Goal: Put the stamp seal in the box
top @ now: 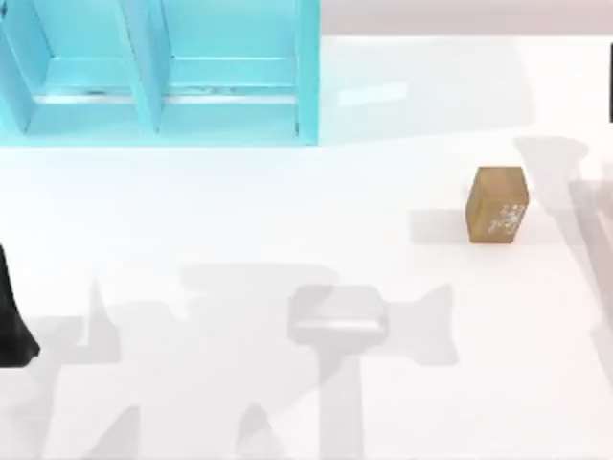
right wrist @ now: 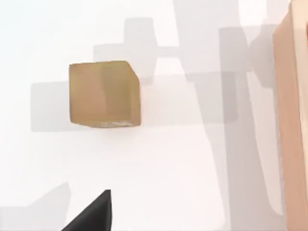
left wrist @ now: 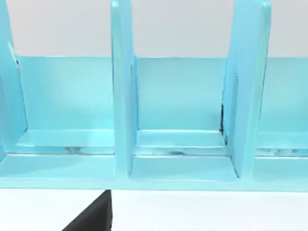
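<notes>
From above, you are looking at the stamp seal (top: 498, 204) lying on the white table (top: 287, 211) toward its right side, standing free with its whitish carved face showing and nothing touching it. The blue box (top: 163, 72) is sitting at the far left of the table, well apart from the seal, its compartments open and holding nothing that can be seen. A dark part of your left arm (top: 11, 321) is showing at the left edge, parked near the table's front; a dark sliver at the right edge is probably your right arm, though that is too little to be sure. Through the left wrist camera you are facing the box's upright dividers (left wrist: 122, 91) and its compartment floors, with a dark fingertip (left wrist: 94, 216) poking into the corner; whether that hand is spread or closed, you cannot tell. Through the right wrist camera you are hovering over the seal (right wrist: 104, 94), which is resting untouched on the table, with a pale wooden edge (right wrist: 288, 120) off to one side and one dark fingertip (right wrist: 94, 214) showing; again, you cannot tell its spread. You are judging this as the approach step: the seal is not yet grasped. Next you are needing to bring the right hand down squarely over the seal, straddling its sides before closing.
</notes>
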